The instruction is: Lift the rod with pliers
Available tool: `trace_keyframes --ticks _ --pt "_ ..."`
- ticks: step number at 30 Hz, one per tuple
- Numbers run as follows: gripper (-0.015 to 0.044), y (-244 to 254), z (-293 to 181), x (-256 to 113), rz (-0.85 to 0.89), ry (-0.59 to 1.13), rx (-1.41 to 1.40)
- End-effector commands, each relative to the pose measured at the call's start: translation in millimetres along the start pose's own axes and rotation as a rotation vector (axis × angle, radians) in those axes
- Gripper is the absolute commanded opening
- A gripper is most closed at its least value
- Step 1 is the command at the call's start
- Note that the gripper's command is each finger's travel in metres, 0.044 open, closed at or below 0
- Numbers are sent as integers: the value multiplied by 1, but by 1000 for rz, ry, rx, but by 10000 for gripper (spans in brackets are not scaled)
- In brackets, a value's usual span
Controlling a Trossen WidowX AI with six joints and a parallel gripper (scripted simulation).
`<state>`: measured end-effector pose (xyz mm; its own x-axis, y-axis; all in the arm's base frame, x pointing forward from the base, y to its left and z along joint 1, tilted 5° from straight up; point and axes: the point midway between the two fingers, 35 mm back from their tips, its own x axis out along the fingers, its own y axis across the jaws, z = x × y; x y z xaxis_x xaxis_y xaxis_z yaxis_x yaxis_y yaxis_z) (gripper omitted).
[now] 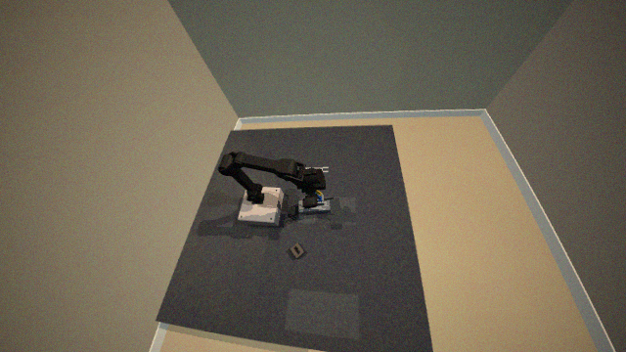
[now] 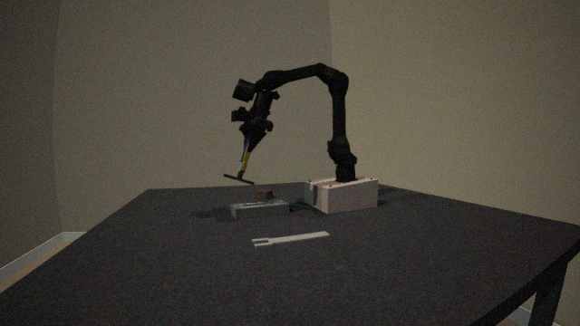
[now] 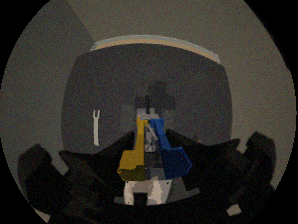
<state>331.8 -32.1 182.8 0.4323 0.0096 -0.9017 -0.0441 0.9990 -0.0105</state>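
Above the dark tabletop [image 1: 352, 274] [image 2: 290, 281] [image 3: 200, 90], the gripper [image 1: 311, 200] [image 2: 252, 144] [image 3: 149, 132] grips the pliers [image 1: 319, 197] [image 2: 241, 161] [image 3: 131, 159] by their handles, rightly, since the thin, probably stiff rod [image 1: 329, 198] [image 2: 238, 178] [image 3: 147, 103] could pivot if jarred.

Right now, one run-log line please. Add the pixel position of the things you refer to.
gripper [image 2: 255, 144]: shut on pliers [image 2: 241, 160] [image 3: 132, 157] | rod [image 2: 238, 178]: at pliers' tip, above channel block [image 2: 260, 210] | holster [image 2: 264, 194]: on table

My base [image 1: 246, 214] [image 2: 353, 199] [image 3: 162, 187] stands near the tabletop's [image 1: 367, 254] [image 2: 385, 272] [image 3: 200, 90] rear edge. The channel block [image 1: 320, 209] [image 2: 267, 211] [image 3: 145, 111] sits before it. The forked bar [image 2: 294, 237] [image 3: 96, 129] lies to the block's left, the holster [image 1: 291, 250] [image 2: 264, 195] [image 3: 198, 139] to its right, both well in from the corners. Above the block is the rod [image 2: 233, 177] [image 3: 148, 104], at the pliers' [image 1: 320, 197] [image 2: 245, 159] [image 3: 132, 157] lower end.
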Motion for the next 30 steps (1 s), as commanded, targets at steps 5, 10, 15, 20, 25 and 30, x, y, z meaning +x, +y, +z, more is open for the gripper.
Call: trace_keyframes --ticks 5,10,15,20,25,30 --pt "102 1 7 -10 2 -55 -3" --pt "102 1 9 -15 2 -78 -4" --pt "102 2 12 -19 2 -99 -5" --pt "102 2 12 -20 2 -102 -6" --pt "102 2 12 -20 2 -102 -6" --pt "102 2 12 -20 2 -102 -6"
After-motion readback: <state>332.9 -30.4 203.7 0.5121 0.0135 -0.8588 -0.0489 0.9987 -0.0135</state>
